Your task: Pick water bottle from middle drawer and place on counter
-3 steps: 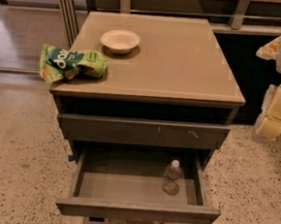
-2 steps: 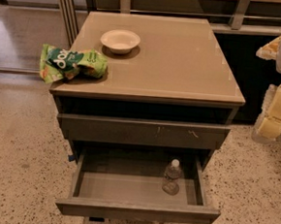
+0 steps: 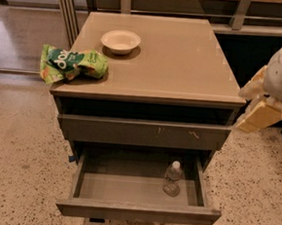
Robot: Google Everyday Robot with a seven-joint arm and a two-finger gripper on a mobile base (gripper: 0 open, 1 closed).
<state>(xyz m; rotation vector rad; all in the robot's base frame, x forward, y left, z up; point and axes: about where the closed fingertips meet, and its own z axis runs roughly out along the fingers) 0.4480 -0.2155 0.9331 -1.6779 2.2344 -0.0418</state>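
Clear plastic with a white cap, the water bottle (image 3: pixel 173 178) stands upright in the right half of the middle drawer (image 3: pixel 138 212), which is pulled out below a shut drawer front (image 3: pixel 129 131) marked with small pale scratches. On the tan counter (image 3: pixel 179 63) sit a pale bowl (image 3: pixel 121 40) near the back left and a green chip bag (image 3: pixel 71 64) overhanging the left edge. The gripper (image 3: pixel 258 109) hangs off the cabinet's right side, near the counter's front corner and well apart from the bottle; it is open, though how far, and whether it is moving, cannot be told.
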